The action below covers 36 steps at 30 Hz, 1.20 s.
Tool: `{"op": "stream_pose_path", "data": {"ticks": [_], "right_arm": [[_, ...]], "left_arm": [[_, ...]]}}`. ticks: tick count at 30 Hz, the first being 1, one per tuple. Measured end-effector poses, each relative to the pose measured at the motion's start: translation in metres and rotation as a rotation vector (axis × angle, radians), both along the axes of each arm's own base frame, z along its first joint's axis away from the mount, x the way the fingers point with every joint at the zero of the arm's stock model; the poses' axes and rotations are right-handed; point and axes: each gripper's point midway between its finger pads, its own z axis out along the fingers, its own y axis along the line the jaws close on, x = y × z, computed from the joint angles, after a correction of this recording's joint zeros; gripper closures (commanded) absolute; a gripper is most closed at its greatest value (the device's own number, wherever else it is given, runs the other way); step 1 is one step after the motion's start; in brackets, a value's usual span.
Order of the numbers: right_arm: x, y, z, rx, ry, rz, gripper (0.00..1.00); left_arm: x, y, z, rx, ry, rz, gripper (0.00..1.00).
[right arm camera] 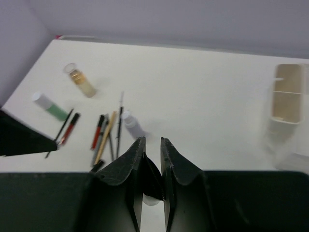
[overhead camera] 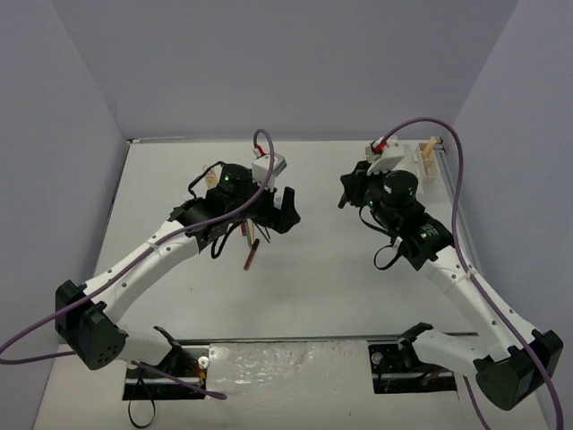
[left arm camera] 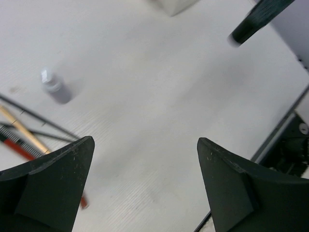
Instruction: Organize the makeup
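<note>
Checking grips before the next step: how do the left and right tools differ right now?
The left tool stands wide open, while the right tool is nearly shut. The left tool holds nothing, whereas the right tool pinches a thin black tube between its fingers. Both are dark two-finger tools hovering above the table, apart from each other.

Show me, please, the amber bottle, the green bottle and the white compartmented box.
amber bottle [right arm camera: 83, 83]: right wrist view, on its body.
green bottle [right arm camera: 56, 111]: right wrist view, on its green body.
white compartmented box [right arm camera: 288, 92]: right wrist view, on its inner divider.
</note>
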Motion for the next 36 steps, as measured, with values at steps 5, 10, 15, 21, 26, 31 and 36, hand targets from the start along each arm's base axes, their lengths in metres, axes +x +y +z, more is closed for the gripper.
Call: {"op": "stream_pose_path", "data": {"ticks": [5,10,15,21,26,31,36], "right_arm": [[0.049,-0.076,0.005,-0.070,-0.025,-0.270,1.00],[0.102,-0.158,0.002,-0.121,-0.025,-0.518,1.00],[0.149,-0.223,-0.009,-0.139,-0.017,-0.673,1.00],[0.199,-0.282,-0.014,-0.160,-0.028,-0.772,1.00],[0.225,-0.311,-0.028,-0.183,-0.020,-0.800,1.00],[0.243,-0.321,-0.049,-0.185,0.002,-0.787,1.00],[0.259,-0.322,-0.068,-0.181,0.024,-0.753,0.98]], "left_arm": [[0.016,0.066,-0.013,0.123,0.044,0.214,0.08],[0.009,0.138,-0.002,0.233,0.006,0.417,0.04],[-0.008,0.184,-0.016,0.300,-0.028,0.535,0.03],[-0.018,0.204,-0.069,0.426,0.041,0.566,0.03],[-0.017,0.217,-0.079,0.469,0.061,0.611,0.03],[-0.014,0.228,-0.074,0.463,0.051,0.658,0.03],[-0.012,0.233,-0.072,0.457,0.049,0.679,0.03]]}}
